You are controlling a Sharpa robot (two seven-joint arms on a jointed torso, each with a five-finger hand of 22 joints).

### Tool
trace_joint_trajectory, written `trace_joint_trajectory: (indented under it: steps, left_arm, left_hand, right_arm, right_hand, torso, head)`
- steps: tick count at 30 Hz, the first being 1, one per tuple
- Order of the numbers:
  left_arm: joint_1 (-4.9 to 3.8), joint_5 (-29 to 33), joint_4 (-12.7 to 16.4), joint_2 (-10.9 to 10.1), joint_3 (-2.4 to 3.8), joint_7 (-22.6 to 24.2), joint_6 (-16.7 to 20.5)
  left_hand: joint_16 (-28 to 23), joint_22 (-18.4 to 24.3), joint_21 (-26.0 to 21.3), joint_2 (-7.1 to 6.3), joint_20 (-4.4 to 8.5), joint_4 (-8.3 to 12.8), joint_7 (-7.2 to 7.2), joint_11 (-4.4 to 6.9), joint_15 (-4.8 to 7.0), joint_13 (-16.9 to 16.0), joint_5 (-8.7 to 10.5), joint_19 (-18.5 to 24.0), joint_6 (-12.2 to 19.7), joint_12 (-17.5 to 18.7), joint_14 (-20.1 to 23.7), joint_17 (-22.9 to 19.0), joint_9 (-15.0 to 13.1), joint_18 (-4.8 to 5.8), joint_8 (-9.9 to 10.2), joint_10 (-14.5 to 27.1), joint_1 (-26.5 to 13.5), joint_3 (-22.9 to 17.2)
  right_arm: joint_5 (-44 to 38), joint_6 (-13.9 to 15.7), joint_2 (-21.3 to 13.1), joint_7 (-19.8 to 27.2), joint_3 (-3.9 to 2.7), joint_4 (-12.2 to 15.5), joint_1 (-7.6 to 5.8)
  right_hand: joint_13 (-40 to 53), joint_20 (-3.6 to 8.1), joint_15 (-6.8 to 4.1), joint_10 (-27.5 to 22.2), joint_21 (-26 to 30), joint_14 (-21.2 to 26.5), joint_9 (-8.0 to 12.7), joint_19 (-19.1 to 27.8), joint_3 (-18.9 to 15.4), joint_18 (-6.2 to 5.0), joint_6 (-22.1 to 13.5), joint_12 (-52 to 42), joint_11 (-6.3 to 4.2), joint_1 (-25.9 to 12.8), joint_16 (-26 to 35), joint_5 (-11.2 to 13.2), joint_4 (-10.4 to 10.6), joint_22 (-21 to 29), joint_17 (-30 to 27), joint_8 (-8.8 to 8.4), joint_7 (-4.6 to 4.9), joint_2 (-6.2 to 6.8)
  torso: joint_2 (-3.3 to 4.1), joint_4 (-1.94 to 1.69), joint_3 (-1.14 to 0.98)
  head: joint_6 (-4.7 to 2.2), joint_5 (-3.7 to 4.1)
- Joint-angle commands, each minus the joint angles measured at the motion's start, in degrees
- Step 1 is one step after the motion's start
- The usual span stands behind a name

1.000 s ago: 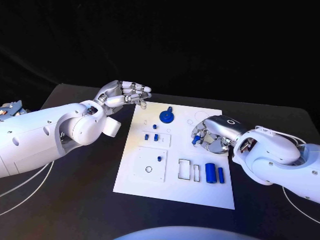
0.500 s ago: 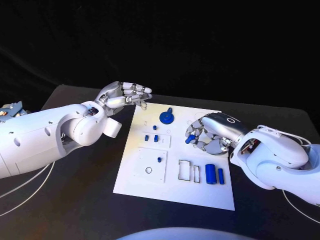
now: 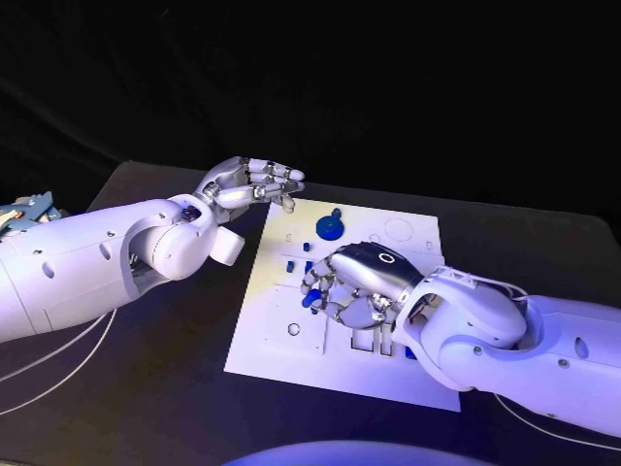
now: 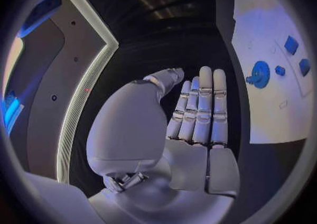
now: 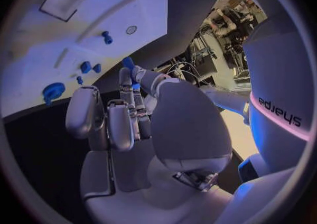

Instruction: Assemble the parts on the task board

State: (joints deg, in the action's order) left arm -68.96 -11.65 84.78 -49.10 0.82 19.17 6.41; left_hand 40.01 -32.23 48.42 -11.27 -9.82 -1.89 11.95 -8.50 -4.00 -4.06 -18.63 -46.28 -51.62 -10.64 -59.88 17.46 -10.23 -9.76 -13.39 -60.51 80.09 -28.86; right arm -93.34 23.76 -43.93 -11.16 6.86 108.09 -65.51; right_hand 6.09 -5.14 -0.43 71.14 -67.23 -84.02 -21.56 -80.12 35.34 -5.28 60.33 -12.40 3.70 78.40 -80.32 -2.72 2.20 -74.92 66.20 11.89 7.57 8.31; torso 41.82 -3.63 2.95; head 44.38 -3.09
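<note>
Board (image 3: 276, 354) lies mid-table, blue parts on it. Right hand (image 3: 350, 284) hovers over its middle, pinching a small blue part (image 5: 127, 63) at its fingertips. Left hand (image 3: 250, 183), fingers curled and holding nothing, hangs beyond the board's far-left corner.

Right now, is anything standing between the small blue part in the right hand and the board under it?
Yes: the right hand holds the small blue part over another small blue part standing on the task board.

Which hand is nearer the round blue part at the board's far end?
Left. The left hand hovers off the board's far corner, beside the round blue part; the right hand is mid-board.
</note>
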Motion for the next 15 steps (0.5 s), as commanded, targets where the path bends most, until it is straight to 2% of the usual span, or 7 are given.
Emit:
trace_joint_trajectory:
  steps: [1,7,15]
  left_arm:
    - [-0.02,0.2,0.1,0.2,0.04,0.3,-1.0]
    - [-0.02,0.2,0.2,0.2,0.04,0.3,-1.0]
    - [-0.02,0.2,0.3,0.2,0.04,0.2,-0.9]
  left_hand:
    - [-0.3,0.0,-0.3,0.35,0.08,0.1,0.44,-0.05,-0.29,0.0,-0.06,0.3,-0.1,-0.1,0.2,0.1,0.1,-0.63,0.2,0.4,0.1,0.1]
    - [-0.4,0.0,-0.3,0.41,0.08,0.1,0.47,-0.08,-0.31,0.0,-0.06,0.3,0.0,-0.1,0.2,0.1,0.1,-0.63,0.2,0.5,0.1,0.1]
    - [-0.4,0.0,-0.3,0.41,0.08,0.1,0.47,-0.08,-0.31,0.0,-0.06,0.3,0.0,-0.1,0.2,0.1,0.1,-0.63,0.2,0.5,0.1,0.1]
  right_arm:
    - [-0.1,-0.1,1.4,1.9,0.09,-1.0,0.96]
    - [-0.2,-0.6,3.7,2.3,0.31,-2.9,2.49]
    - [-0.4,-1.8,5.4,2.2,0.78,-5.3,3.46]
  right_hand:
    - [0.1,0.08,-0.51,-0.1,0.4,-1.4,-1.9,0.0,0.1,0.49,0.5,0.4,-0.33,-0.7,0.0,-0.3,-0.4,-4.9,0.0,0.43,-0.04,-0.14]
    - [0.1,0.08,-0.52,-0.1,0.4,-1.4,-1.9,0.0,0.2,0.49,0.5,0.4,-0.33,-0.7,0.0,-0.3,-0.4,-4.9,0.0,0.44,-0.04,-0.16]
    - [0.1,0.09,-0.52,-0.2,0.7,-1.4,-2.0,0.2,0.2,0.42,0.3,0.5,-0.3,-0.7,0.1,-0.3,-0.5,-4.8,-0.2,0.41,0.01,-0.18]
  torso:
    - [0.05,0.05,0.07]
    - [0.04,0.17,0.02]
    - [0.1,0.15,-0.06]
  head:
    - [0.0,-0.45]
    - [0.27,-0.88]
    - [0.63,-1.35]
